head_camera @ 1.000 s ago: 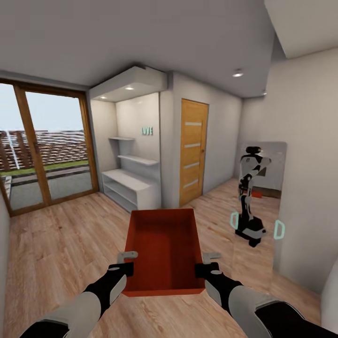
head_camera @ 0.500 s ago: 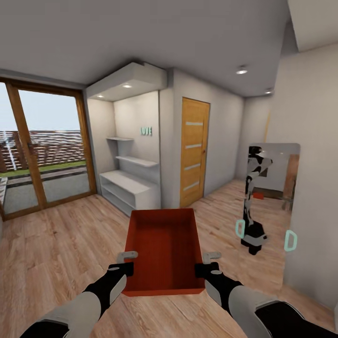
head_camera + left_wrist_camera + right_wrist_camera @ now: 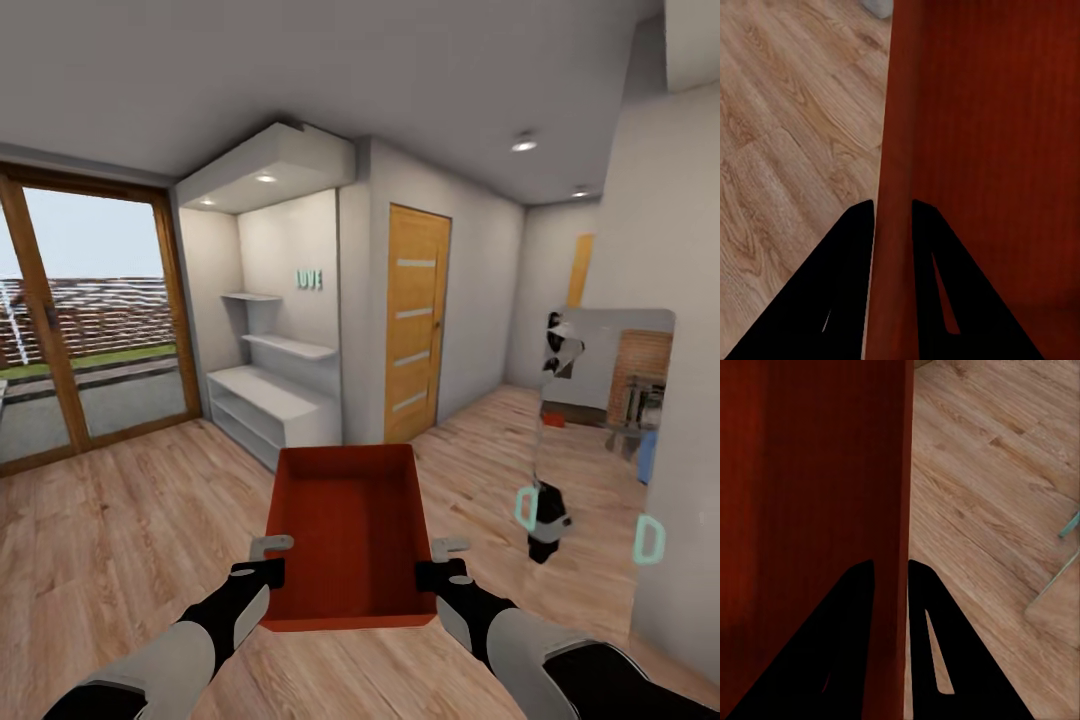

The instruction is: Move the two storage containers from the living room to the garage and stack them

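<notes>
The storage container (image 3: 348, 530) sits level between my two arms, open top up, empty inside, carried above the wood-plank floor (image 3: 120, 520) of the living room. Against my arms it has not shifted over the last second: same place, same tilt. What changed is the surroundings. The glass doors (image 3: 85, 330) have slid toward the left edge of the head view and the wall mirror (image 3: 605, 450) shows more of itself, now with a brick fireplace reflected in it, so my base is turning or rolling while the load rides steady. I judge this as transit: one container in hand, no garage in sight yet, nothing placed. My left gripper (image 3: 270, 556) is clamped on the container's left wall; in the left wrist view the wall (image 3: 896, 187) runs straight between the two dark fingers (image 3: 844, 300), one outside, one inside the box. My right gripper (image 3: 442, 558) pinches the right wall the same way, wall edge (image 3: 904, 472) between fingers (image 3: 847, 652). The wooden door (image 3: 415, 320) stands beyond the container's far end, white shelving (image 3: 265, 390) just left of that door.
</notes>
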Tool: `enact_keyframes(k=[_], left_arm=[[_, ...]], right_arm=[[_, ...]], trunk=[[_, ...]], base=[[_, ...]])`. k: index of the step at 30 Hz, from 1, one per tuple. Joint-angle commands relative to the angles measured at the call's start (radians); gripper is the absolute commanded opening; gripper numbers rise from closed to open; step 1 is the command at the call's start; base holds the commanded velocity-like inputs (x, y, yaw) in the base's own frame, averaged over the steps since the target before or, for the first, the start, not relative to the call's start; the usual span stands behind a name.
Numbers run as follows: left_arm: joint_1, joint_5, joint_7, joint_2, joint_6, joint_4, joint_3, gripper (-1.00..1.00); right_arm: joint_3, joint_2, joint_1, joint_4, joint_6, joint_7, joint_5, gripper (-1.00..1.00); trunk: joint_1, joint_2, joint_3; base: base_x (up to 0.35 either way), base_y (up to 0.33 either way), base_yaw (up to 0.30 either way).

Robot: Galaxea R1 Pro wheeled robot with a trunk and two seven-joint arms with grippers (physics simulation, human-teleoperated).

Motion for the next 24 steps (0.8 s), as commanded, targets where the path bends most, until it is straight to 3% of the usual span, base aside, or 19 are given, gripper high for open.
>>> enact_keyframes(k=[1,24], left_arm=[[0.0,0.006,0.088,0.001,0.008,0.001,0.007,-1.0],[0.0,0.006,0.089,0.001,0.008,0.001,0.007,-1.0]], right_arm=[[-0.02,-0.018,-0.001,-0.003,-0.006,-0.023,-0.007,-1.0],[-0.02,-0.018,-0.001,-0.003,-0.006,-0.023,-0.007,-1.0]], trunk=[[0.001,-0.001,0.0],[0.001,-0.001,0.0]], base=[[0.323,0.0,0.0],[0.323,0.0,0.0]])
